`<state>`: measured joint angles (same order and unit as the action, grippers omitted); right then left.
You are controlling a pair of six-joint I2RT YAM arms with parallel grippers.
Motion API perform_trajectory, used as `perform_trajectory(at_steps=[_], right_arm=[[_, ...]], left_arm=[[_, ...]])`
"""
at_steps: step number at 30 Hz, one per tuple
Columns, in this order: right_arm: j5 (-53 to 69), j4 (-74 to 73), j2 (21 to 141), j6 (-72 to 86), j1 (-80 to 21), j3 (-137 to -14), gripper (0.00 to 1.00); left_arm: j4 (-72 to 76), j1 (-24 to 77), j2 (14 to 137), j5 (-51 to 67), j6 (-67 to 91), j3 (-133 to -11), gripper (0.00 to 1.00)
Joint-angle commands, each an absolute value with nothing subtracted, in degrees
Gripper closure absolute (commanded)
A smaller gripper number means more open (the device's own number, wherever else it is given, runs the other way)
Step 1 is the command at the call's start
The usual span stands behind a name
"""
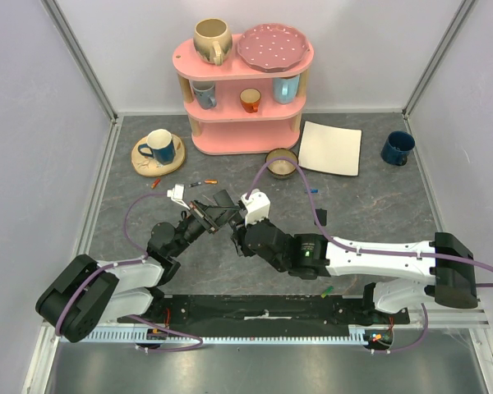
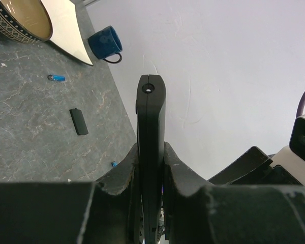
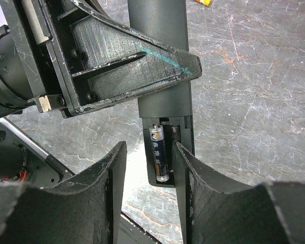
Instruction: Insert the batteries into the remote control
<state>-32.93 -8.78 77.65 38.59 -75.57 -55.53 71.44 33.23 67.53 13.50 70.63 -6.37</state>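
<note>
Right wrist view shows the left gripper clamped on the remote control, steadying it so a battery lies in the bay at its 6 o'clock end, the right gripper straddling it, jaws parted.

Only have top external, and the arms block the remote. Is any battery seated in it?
Observer: Yes. Right wrist shows one battery lying in the open compartment of the remote control.
Operator: Second slot?
Observer: Its spring shows bare at the top; the rest is hidden.
Operator: Right end effector gripping the battery?
Observer: No. The right end effector has its jaws apart, one on either side of it. Left wrist shows the left end effector clamped on the remote.
</note>
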Motion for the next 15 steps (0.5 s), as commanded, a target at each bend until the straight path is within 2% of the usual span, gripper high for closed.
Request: perform_trajectory(at_steps=[1, 15], right_arm=[[-36.2, -11.4, 77.8, 38.5, -75.4, -58.1, 0.51], [-37.0, -11.9, 77.4, 37.9, -75.1, -59.9, 0.45]], left_arm=[[86.3, 33.4, 67.3, 13.4, 72.2, -7.6, 0.98], [86.3, 33.4, 68.6, 13.8, 72.6, -7.2, 0.98]])
